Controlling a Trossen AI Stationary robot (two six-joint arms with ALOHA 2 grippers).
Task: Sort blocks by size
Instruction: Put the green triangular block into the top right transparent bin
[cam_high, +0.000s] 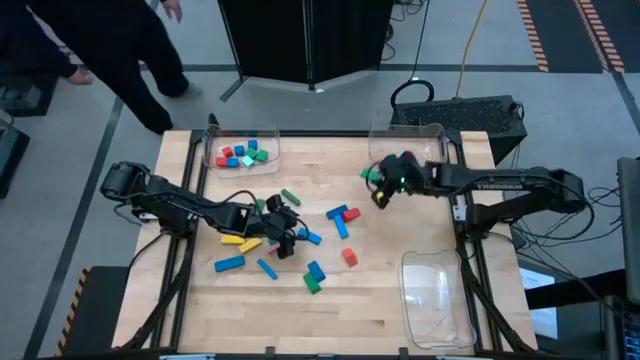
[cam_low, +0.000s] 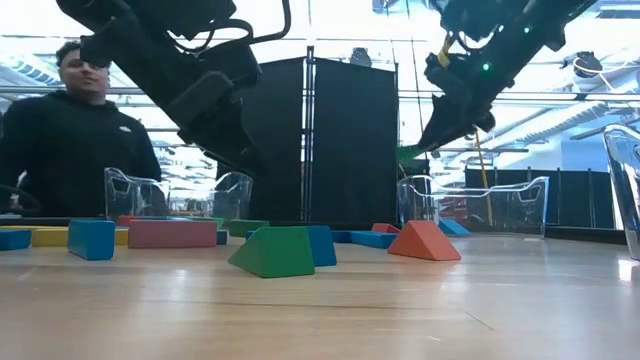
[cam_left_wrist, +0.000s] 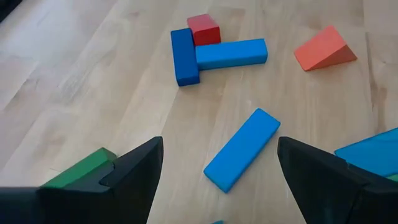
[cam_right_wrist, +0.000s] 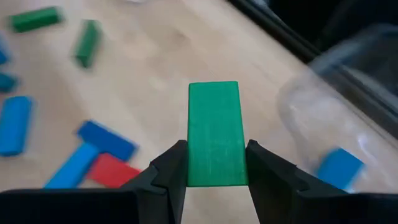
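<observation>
Many blocks lie loose on the table: a dark blue bar, a light blue bar and a red cube together (cam_high: 343, 215), a red wedge (cam_high: 349, 257), yellow bars (cam_high: 240, 242) and others. My left gripper (cam_high: 285, 240) is open above them. In the left wrist view its fingers (cam_left_wrist: 143, 168) stand on either side of a blue bar (cam_left_wrist: 241, 149) that lies flat on the wood. My right gripper (cam_high: 378, 185) is shut on a green bar (cam_right_wrist: 213, 124), near the far right tray (cam_high: 410, 140). My right gripper pinches the green bar between its two fingers (cam_right_wrist: 173, 163), on the bar's two long sides (cam_right_wrist: 189, 155) near one end. The bar lies along the fingers and sticks out ahead of them. It is lifted clear of the table (cam_low: 410, 153).
A clear tray at the far left (cam_high: 240, 150) holds several small blocks. The far right tray holds a blue block (cam_right_wrist: 339, 167). A third clear tray (cam_high: 435, 295) stands at the near right. A person (cam_low: 70, 120) stands beyond the table's far left.
</observation>
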